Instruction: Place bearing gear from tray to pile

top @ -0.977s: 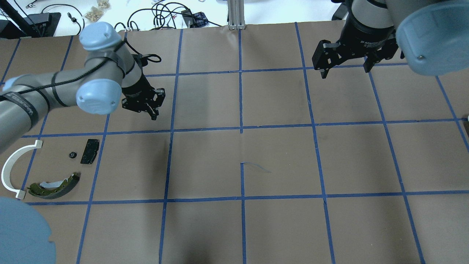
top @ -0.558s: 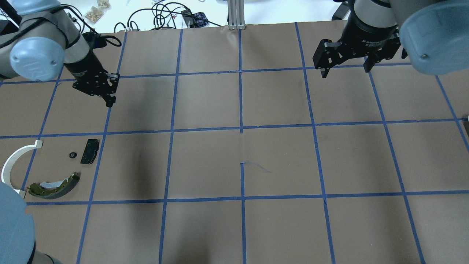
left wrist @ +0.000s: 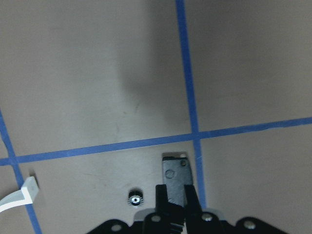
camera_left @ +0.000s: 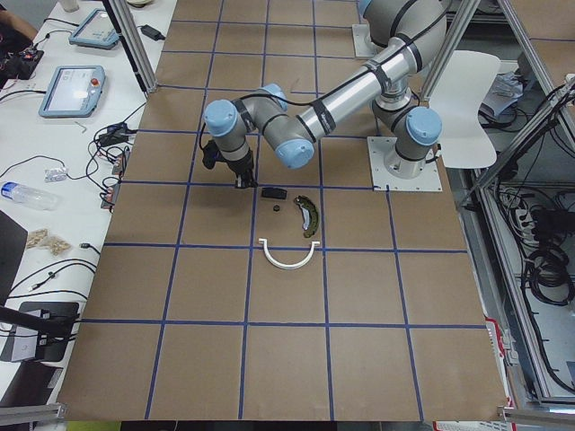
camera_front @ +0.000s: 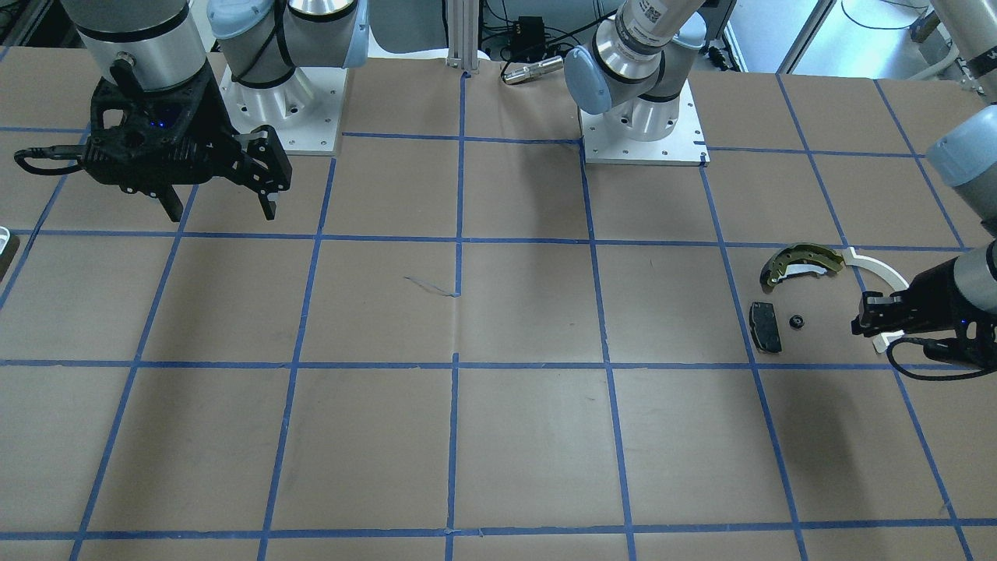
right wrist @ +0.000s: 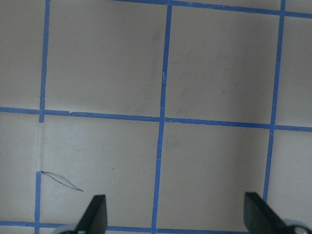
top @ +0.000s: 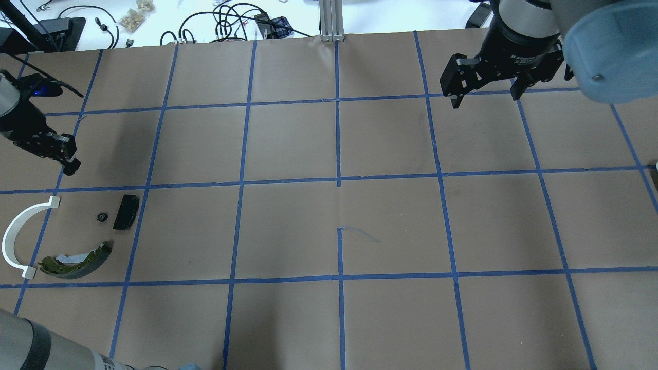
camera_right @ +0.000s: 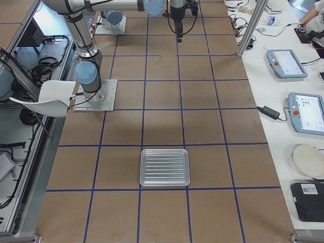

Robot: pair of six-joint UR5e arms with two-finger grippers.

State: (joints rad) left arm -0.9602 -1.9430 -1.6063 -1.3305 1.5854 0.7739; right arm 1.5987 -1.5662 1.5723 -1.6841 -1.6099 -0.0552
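Front view: my right fingers are spread wide w/ nothing btwn them, up off the tabletop nr my base. My left fingers sit by the pile and overlap the end of the white arc in this view; can't judge their gap here. The bearing gear lies on the tabletop in the pile, just beside the black pad but not touching it, btwn pad and arc. The brake shoe lies nr, toward my base. A sliver of the tray shows at the edge on my right side.

Overhead: left fingers are across a blue tape line from the pile, touching none of it. The gear sits btwn pad and arc, w/ the shoe apart from it. Right fingers are wide apart.

Ext left: left fingers point down nr the pad; the gear is a speck beside it.

Ext right: the tray lies flat on the tabletop, well apart from my right fingers.

Left wrist: left fingers show only a narrow gap and hold a small dark part; the pad shows past them. The gear is on the tabletop just beside them.

Right wrist: right fingers stand far apart, w/ only tabletop and tape btwn them.
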